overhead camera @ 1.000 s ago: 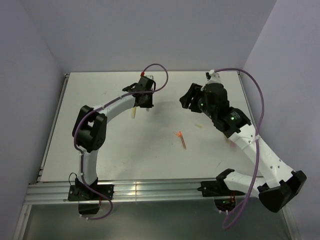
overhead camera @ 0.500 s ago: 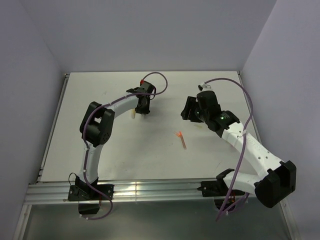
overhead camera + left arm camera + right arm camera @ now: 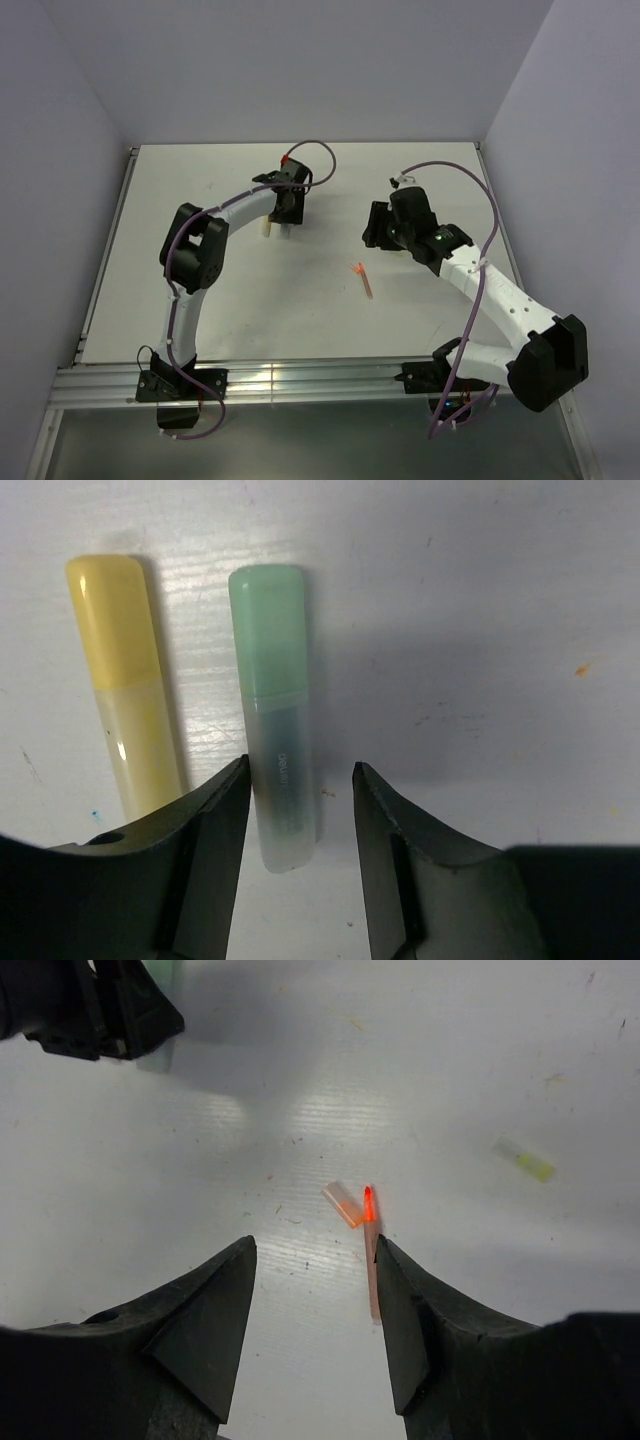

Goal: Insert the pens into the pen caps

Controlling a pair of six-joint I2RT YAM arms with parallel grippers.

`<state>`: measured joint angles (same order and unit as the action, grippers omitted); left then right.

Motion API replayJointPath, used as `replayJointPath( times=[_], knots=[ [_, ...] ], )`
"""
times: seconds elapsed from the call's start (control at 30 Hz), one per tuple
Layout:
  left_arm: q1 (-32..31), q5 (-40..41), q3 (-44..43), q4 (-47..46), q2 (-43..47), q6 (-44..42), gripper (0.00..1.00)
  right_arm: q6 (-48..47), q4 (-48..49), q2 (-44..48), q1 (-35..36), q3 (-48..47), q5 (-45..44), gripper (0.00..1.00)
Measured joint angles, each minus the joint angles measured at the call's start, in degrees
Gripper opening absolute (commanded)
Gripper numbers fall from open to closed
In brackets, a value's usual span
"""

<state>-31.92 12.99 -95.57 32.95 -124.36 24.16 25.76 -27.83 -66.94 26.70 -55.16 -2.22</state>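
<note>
Closely, yellow pen (image 3: 125, 680) beside teal pen (image 3: 275, 710), parallel

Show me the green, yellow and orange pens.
green pen (image 3: 275, 720), left wrist view, middle of its barrel.
yellow pen (image 3: 132, 695), left wrist view, middle of its barrel.
orange pen (image 3: 372, 1255), right wrist view, middle of its shaft.

Mint-teal pen (image 3: 272, 720) flat, mint end toward 12 o'clock. Yellow pen (image 3: 120, 680) parallel, just beside at 9 o'clock. Orange-red pen (image 3: 372, 1260) flat, bare tip toward 12 o'clock. Pale orange cap (image 3: 343, 1204) at tip's 10 o'clock. Yellow-ended stub (image 3: 527, 1160) at 2 o'clock, well apart.
</note>
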Motion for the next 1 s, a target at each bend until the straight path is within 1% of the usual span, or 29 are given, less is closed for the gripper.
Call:
replayJointPath(
  times=[0.13,0.27,0.33,0.4,0.57,0.8,1.0],
  knots=[
    [0.00,-0.07,-3.39,1.01,0.26,-0.83,0.51,-0.52,0.90,-0.61,-0.02,2.97,0.66,0.56],
    [0.00,-0.02,-6.38,1.68,2.10,-1.20,0.52,-1.01,1.73,-3.13,-0.09,5.62,1.44,0.52],
    [0.02,0.13,-7.10,1.99,4.09,-1.25,0.52,-1.27,2.05,-4.63,-0.11,6.43,2.16,0.50],
    [0.02,0.20,-7.23,2.10,6.54,-1.22,0.52,-1.42,2.64,-6.29,-0.11,7.23,2.89,0.45],
    [0.02,-0.35,-7.15,2.01,14.03,-0.92,0.54,-1.42,4.55,-11.08,-0.11,8.00,3.37,0.41],
    [0.02,-4.57,-2.54,-0.42,28.61,0.11,0.55,-1.40,5.88,-17.92,0.52,8.00,2.40,0.39],
    [0.02,-6.58,2.14,-2.12,35.89,0.55,0.56,-1.20,6.40,-20.74,1.66,8.00,1.33,0.39]
  ],
)
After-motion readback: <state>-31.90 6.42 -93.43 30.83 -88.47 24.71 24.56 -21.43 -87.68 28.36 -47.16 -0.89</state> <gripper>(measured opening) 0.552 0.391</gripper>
